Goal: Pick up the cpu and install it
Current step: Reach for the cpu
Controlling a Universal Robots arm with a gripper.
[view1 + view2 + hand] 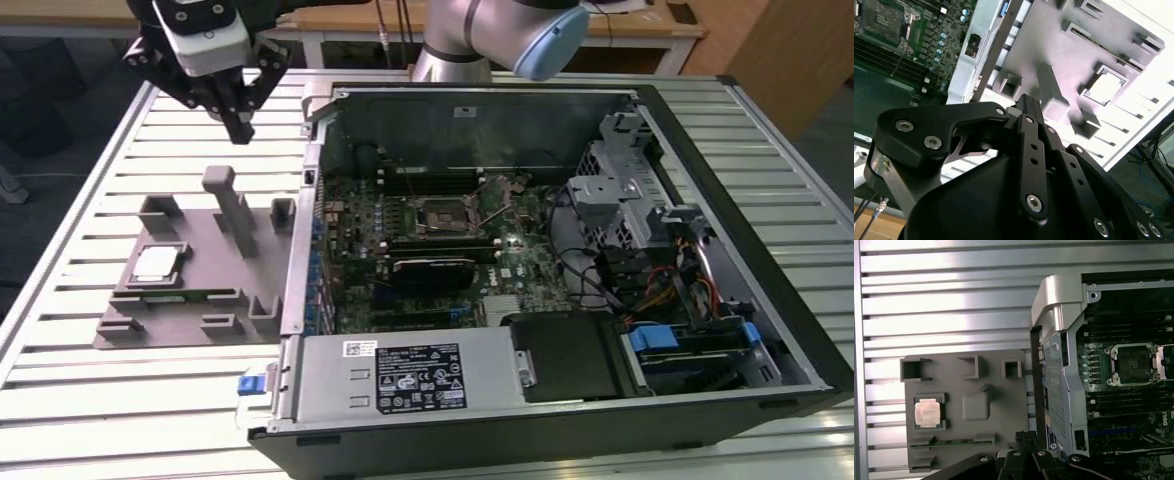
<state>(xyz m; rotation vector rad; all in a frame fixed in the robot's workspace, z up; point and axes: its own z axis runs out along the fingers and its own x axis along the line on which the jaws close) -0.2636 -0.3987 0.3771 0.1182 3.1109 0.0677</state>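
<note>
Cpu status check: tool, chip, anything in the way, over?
Tool shut, empty, raised clear of grey holder. Cpu seated in holder pocket, untouched. Nothing lying over it.

One cpu, one grey tray, one open computer case, one motherboard, one tool.

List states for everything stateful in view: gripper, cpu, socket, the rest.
gripper: shut, empty, raised in the air.
cpu: flat in a pocket of the grey fixture, not picked up.
socket: empty, no chip in it.
memory stick: lying in a fixture slot.
computer case: on its side, side panel off.
</note>
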